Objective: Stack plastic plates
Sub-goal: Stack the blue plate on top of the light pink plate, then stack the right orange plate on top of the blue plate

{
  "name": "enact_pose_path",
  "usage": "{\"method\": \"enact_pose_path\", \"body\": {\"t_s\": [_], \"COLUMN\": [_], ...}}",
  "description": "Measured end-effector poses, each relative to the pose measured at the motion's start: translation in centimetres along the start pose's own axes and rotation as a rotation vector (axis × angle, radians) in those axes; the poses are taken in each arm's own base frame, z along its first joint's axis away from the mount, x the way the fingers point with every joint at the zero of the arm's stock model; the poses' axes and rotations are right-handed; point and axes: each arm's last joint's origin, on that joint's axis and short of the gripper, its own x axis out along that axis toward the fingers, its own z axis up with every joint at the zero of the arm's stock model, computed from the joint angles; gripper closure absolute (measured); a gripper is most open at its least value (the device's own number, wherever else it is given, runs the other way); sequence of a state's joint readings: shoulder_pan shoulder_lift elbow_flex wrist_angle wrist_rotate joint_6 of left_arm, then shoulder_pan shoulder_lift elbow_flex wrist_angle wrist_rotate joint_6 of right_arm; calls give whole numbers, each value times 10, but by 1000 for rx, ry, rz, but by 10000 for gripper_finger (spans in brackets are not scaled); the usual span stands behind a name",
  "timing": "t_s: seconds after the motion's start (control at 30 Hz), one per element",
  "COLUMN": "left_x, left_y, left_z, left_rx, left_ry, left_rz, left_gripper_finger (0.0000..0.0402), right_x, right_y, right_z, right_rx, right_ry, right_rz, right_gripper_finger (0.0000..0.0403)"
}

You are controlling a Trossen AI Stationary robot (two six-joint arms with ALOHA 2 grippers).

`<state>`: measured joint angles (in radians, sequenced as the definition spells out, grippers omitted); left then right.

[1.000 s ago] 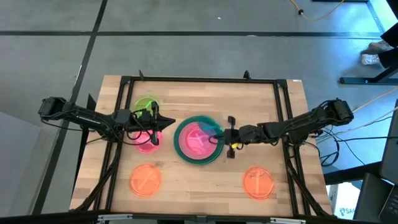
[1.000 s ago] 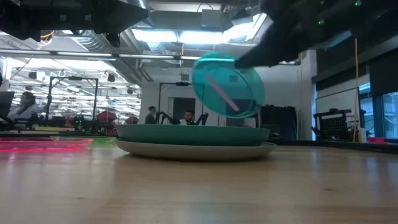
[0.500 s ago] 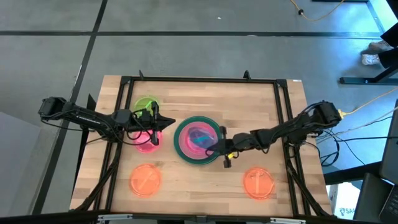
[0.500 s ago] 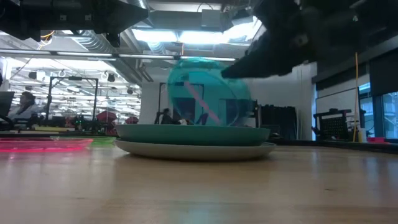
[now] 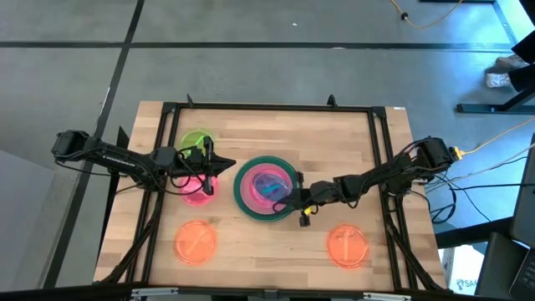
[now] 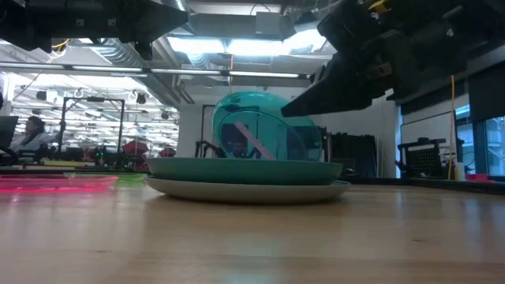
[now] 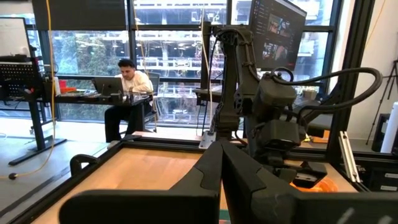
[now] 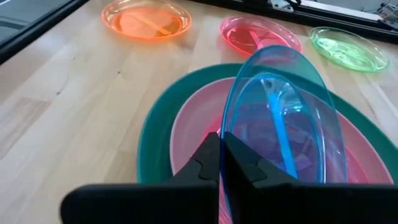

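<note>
A stack stands mid-table: a grey plate point(image 6: 237, 189) at the bottom, a teal-green plate point(image 5: 242, 196) on it, and a pink plate point(image 8: 193, 127) inside that. My right gripper point(image 5: 294, 199) is shut on a small teal-blue plate point(image 8: 280, 118), held tilted over the pink plate. My left gripper point(image 5: 216, 165) is shut and empty, left of the stack, above a small pink-red plate point(image 5: 197, 191). A small green plate point(image 5: 197, 142) lies behind it. Two orange plates point(image 5: 196, 242) point(image 5: 347, 245) lie near the front edge. My right gripper pinches the teal-blue plate's rim point(image 8: 229, 144) between its two fingers, on the side toward the table's right. The fingers slant down from the right. The plate stands steeply tilted, with its lower edge point(image 6: 260, 156) sunk behind the teal-green plate's rim, so whether it touches the pink plate is hidden.
A black frame point(image 5: 267, 107) runs around the tabletop. Bare wood lies between the two orange plates and behind the stack. A person sits beyond the table in the left wrist view point(image 7: 127, 81).
My right gripper has gone down and toward the table's left and near edges, still shut on the teal-blue plate. The plate was lifted clear above the stack; now it is lower, still tilted, with its lower edge inside the stack's rim.
</note>
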<state>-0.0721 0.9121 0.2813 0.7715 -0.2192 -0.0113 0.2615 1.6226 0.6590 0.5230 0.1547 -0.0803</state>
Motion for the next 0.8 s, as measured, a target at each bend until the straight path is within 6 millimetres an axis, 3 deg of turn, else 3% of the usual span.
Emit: {"method": "enact_pose_path", "body": {"t_s": [0.47, 0.63, 0.8], "left_x": [0, 0, 0], "left_y": [0, 0, 0], "left_z": [0, 0, 0], "left_rx": [-5, -5, -5], "left_ry": [0, 0, 0], "left_rz": [0, 0, 0], "left_gripper_finger": [400, 400, 400], "right_x": [-5, -17, -37], "right_y": [-2, -5, -8], "right_z": [4, 17, 34], "right_rx": [-10, -36, 32], "right_ry": [2, 61, 249], "right_rz": [-20, -14, 3], "right_gripper_finger": [274, 264, 263]}}
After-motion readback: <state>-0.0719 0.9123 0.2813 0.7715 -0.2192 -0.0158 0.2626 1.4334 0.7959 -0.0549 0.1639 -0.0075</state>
